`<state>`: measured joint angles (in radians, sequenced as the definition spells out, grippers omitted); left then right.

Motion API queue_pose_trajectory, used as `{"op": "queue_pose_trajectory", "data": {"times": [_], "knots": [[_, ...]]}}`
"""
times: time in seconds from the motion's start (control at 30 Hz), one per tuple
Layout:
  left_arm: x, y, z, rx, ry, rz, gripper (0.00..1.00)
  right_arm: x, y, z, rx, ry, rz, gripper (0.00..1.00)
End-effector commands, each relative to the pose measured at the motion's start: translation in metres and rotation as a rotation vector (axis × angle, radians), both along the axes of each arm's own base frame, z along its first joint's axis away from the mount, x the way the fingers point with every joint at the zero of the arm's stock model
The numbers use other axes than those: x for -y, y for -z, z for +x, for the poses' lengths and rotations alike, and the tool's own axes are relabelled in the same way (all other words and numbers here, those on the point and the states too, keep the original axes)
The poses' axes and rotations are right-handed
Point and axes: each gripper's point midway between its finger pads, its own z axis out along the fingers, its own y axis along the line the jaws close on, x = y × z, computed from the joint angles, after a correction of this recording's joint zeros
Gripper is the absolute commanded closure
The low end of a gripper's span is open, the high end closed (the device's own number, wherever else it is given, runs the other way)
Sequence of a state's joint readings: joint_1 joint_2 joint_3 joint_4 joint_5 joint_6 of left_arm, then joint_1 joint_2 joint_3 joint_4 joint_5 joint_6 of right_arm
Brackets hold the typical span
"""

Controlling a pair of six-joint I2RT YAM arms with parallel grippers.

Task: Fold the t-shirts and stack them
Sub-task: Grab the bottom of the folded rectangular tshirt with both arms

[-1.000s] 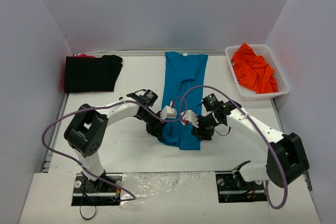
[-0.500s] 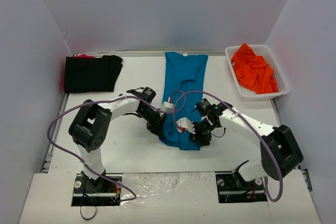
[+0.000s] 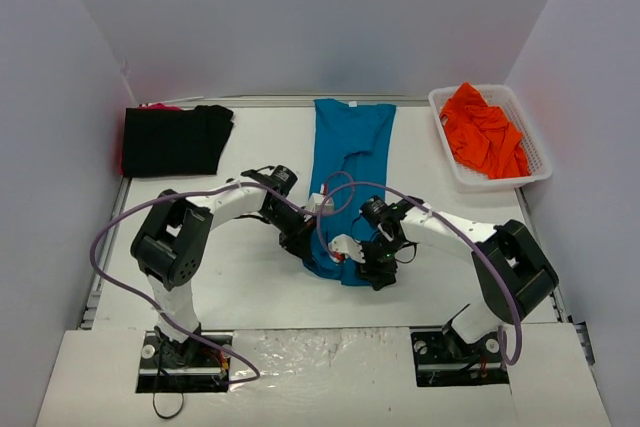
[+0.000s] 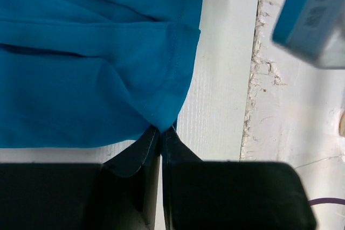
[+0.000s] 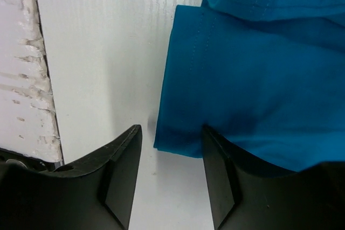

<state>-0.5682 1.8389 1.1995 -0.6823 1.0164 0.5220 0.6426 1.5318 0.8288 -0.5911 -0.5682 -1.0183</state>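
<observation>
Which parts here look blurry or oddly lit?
Left wrist view: the pale box at upper right is blurred, the teal t-shirt sharp. Right wrist view: faint shadow beside the shirt's hem. Top view: reddish tint on the wall behind the black t-shirt.

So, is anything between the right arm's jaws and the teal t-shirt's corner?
Nothing visible. In the right wrist view the right arm's jaws stand open astride a hem corner of the teal t-shirt, with only bare table beside the cloth.
</observation>
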Motion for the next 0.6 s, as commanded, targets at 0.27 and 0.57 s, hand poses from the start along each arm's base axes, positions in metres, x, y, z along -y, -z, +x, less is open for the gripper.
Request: {"op": "queue_pose_trajectory", "data": {"times": [0.27,0.57], "knots": [[0.004,-0.017,0.002,0.024,0.016,-0.044,0.98,0.01,0.025,0.003,0.036,0.01,-0.154,0.59],[0.003,-0.017,0.003,0.006,0.01,-0.048,0.98,0.015,0.039,0.004,0.057,0.058,-0.198,0.93]]}}
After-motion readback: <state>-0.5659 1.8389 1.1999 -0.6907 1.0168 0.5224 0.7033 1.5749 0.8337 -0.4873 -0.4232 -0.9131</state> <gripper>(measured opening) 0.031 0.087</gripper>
